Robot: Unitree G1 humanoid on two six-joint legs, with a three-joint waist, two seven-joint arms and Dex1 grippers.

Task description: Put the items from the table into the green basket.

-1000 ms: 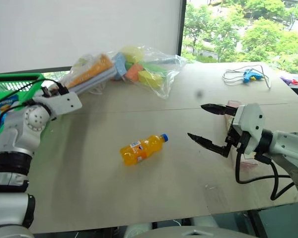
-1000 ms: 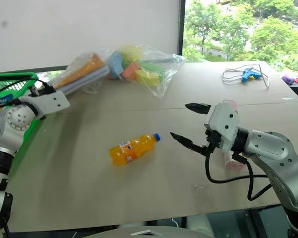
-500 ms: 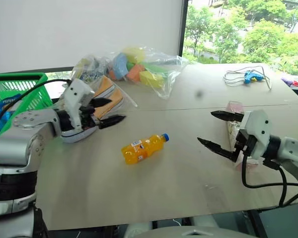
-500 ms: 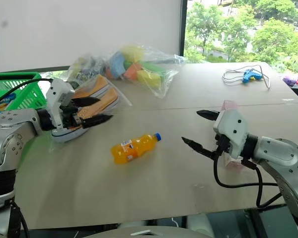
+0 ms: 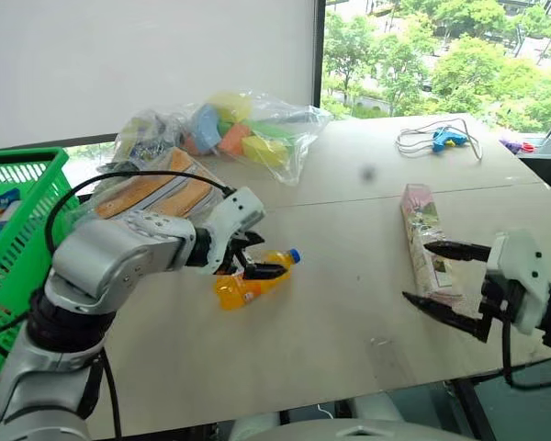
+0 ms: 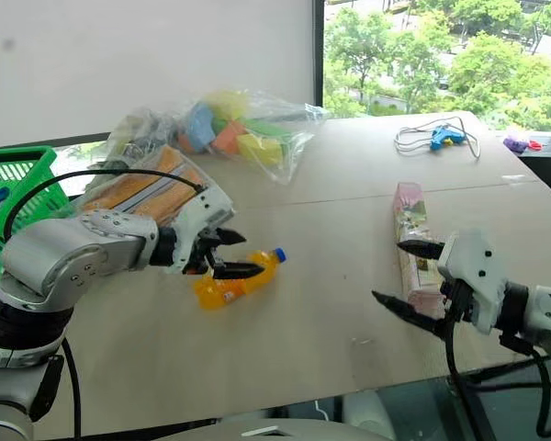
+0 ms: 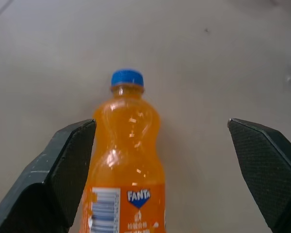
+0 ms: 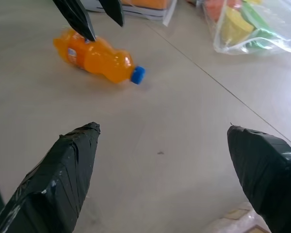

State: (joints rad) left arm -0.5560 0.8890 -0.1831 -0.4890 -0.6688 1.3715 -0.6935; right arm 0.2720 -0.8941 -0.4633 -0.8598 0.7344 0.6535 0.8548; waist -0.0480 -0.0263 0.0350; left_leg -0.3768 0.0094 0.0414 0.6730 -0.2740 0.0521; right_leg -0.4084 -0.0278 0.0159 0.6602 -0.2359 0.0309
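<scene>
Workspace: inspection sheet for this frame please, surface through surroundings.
Surface: beige table, thin seams.
Job's things: orange soda bottle lying on its side; bagged sneakers and bag of foam blocks behind it; pink carton lying flat; green basket at the table's left edge, a package inside.
Clutter: blue tool at far side.
Grippers: left gripper open, above the bottle; right gripper open, by the carton.
Cables: white cord on the blue tool; black cables on both arms.
Surroundings: white blind, window, trees.
</scene>
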